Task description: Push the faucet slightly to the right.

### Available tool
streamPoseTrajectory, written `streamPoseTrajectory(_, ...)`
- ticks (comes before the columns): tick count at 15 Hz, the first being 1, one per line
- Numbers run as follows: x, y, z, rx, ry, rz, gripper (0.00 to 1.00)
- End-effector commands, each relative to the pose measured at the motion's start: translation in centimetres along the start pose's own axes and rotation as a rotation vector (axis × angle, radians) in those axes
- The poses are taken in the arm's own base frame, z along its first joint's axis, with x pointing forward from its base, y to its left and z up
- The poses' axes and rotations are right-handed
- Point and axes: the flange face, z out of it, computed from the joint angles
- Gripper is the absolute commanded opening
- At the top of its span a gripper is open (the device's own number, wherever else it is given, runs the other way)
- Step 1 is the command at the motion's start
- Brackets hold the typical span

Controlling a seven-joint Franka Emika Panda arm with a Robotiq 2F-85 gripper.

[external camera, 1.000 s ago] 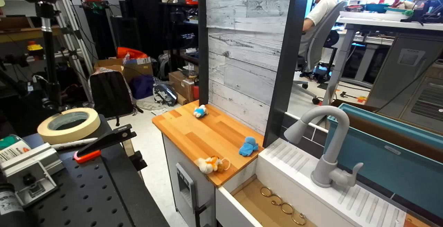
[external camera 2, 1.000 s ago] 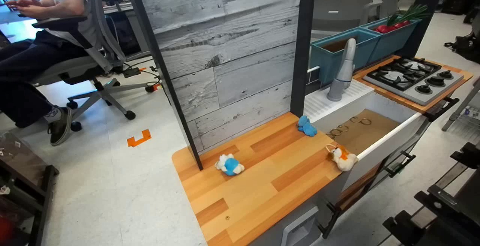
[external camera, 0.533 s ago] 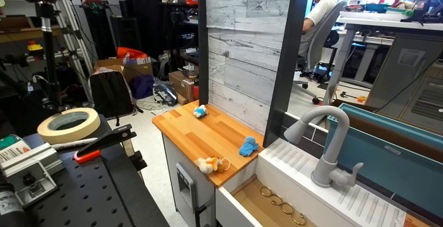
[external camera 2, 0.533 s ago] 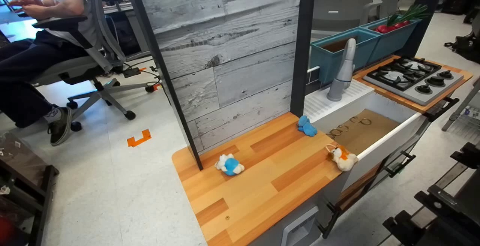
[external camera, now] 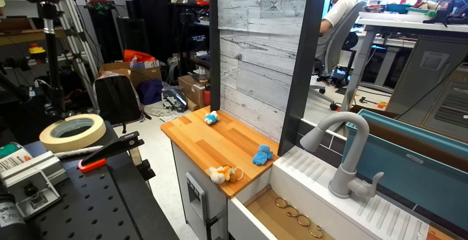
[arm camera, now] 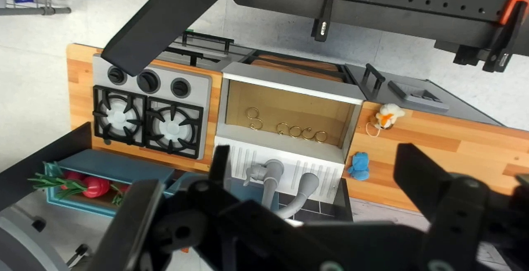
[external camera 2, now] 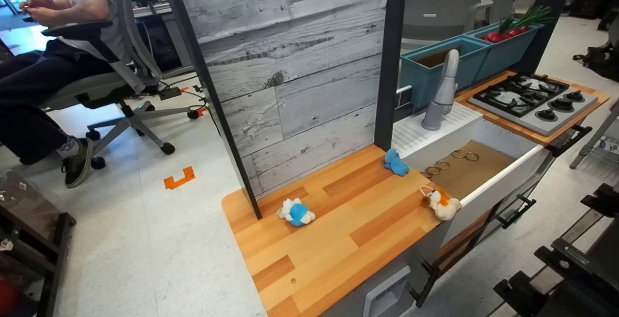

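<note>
The light grey faucet stands upright on the white ridged sink ledge in both exterior views (external camera: 356, 148) (external camera 2: 445, 85). Its spout points along the ledge toward the dark post and the wooden counter, not over the basin. It also shows from above in the wrist view (arm camera: 271, 179), with its spout head to the right of its base; part of its arch is hidden by the gripper. My gripper (arm camera: 313, 146) is open and empty, high above the sink, with the faucet seen between its fingers. The gripper is out of view in both exterior views.
The sink basin (external camera: 263, 210) holds several gold rings. Teal planters (external camera 2: 435, 78) stand behind the faucet. A stove (external camera 2: 532, 99) is on one side, a wooden counter (external camera 2: 333, 230) with small plush toys on the other. A dark post (external camera 2: 390, 61) and wood-look panel (external camera 2: 290, 65) rise beside it.
The seated person's hands have moved slightly. The faucet and the toys have not moved; the arm is not seen in the earlier frames.
</note>
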Motion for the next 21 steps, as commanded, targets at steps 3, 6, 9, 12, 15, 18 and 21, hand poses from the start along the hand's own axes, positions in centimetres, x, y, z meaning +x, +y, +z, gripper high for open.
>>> streamPoseTrajectory(3,4.8,-1.2,5.9,-0.027,-0.046,0.063,1.00)
streamPoseTrajectory(6,7.3,-2.0,9.4,-0.036,-0.060,0.076,1.00)
streamPoseTrajectory(9,9.2,-3.2,13.1,-0.020,-0.069,0.100,1.00)
streamPoseTrajectory(12,11.0,-4.3,16.6,-0.012,-0.064,0.139,1.00)
streamPoseTrajectory(15,12.7,-5.0,19.9,0.000,-0.072,0.192,1.00)
streamPoseTrajectory(18,14.1,-5.4,22.8,-0.005,-0.066,0.239,1.00)
streamPoseTrajectory(21,15.7,-6.1,25.3,0.004,-0.051,0.286,1.00)
